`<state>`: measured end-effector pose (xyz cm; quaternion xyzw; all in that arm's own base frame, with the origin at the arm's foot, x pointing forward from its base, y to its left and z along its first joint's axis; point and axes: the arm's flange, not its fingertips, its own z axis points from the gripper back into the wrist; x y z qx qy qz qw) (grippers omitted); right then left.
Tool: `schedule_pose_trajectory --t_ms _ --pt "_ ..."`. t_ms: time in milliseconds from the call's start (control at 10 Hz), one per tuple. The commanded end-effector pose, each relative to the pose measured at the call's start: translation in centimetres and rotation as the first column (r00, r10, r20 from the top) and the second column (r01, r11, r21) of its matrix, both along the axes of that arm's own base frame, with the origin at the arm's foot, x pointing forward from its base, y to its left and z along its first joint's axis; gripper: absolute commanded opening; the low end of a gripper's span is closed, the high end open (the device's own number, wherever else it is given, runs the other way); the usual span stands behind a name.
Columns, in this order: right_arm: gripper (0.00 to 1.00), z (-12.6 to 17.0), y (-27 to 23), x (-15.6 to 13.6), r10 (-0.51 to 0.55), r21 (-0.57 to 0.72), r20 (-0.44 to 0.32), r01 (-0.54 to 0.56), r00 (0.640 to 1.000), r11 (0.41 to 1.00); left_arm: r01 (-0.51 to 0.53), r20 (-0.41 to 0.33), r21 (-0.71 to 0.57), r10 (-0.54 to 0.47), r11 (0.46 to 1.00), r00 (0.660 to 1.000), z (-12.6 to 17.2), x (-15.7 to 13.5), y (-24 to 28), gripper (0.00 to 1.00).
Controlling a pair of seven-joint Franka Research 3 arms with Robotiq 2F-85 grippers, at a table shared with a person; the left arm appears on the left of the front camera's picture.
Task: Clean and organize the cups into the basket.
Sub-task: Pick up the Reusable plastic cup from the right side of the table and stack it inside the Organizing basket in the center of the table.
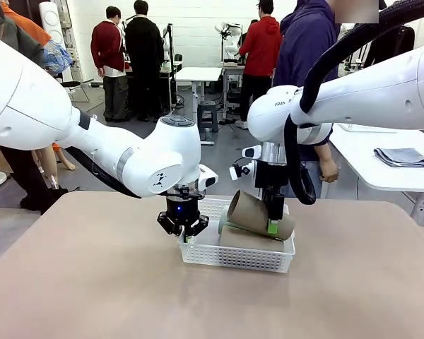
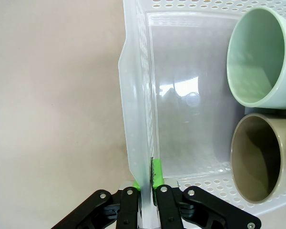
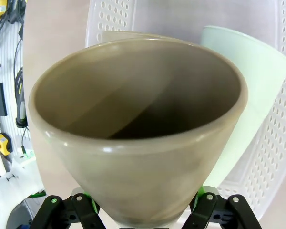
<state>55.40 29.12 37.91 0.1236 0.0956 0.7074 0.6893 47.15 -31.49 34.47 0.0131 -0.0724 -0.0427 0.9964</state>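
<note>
The white perforated basket (image 1: pixel 240 257) sits mid-table. My left gripper (image 1: pixel 186 232) is shut on its left end wall; in the left wrist view the fingers (image 2: pixel 156 177) pinch the thin wall of the basket (image 2: pixel 133 119). Inside lie a mint green cup (image 2: pixel 260 57) and a tan cup (image 2: pixel 262 162), mouths toward that wall. My right gripper (image 1: pixel 273 227) is open around another tan cup (image 1: pixel 258 214), resting tilted in the basket's right half, above a lying tan cup (image 1: pixel 247 240). In the right wrist view the tilted tan cup (image 3: pixel 138 129) hides most of the mint cup (image 3: pixel 248 95).
A person (image 1: pixel 307 49) stands at the far side behind my right arm. A folded grey cloth (image 1: pixel 401 157) lies on a white table at the right. The tan tabletop (image 1: pixel 92 282) spreads around the basket.
</note>
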Motion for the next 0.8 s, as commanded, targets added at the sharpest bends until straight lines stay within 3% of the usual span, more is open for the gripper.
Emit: schedule_pose_trajectory --t_ms 0,400,700 --pt "1.00 0.6 0.1 0.8 0.007 -0.024 -0.005 -0.007 1.000 1.000 -0.001 0.001 -0.001 0.001 1.000 1.000 0.0 0.0 0.0 0.00" --pt "1.00 1.0 -0.1 0.6 0.004 -0.012 0.014 -0.004 1.000 1.000 -0.001 0.001 -0.001 0.001 1.000 1.000 0.0 0.0 0.0 0.00" --pt "1.00 5.6 -4.2 0.1 -0.064 0.162 0.128 0.043 0.990 0.986 -0.001 0.001 -0.001 0.001 1.000 1.000 0.0 0.0 0.0 0.00"
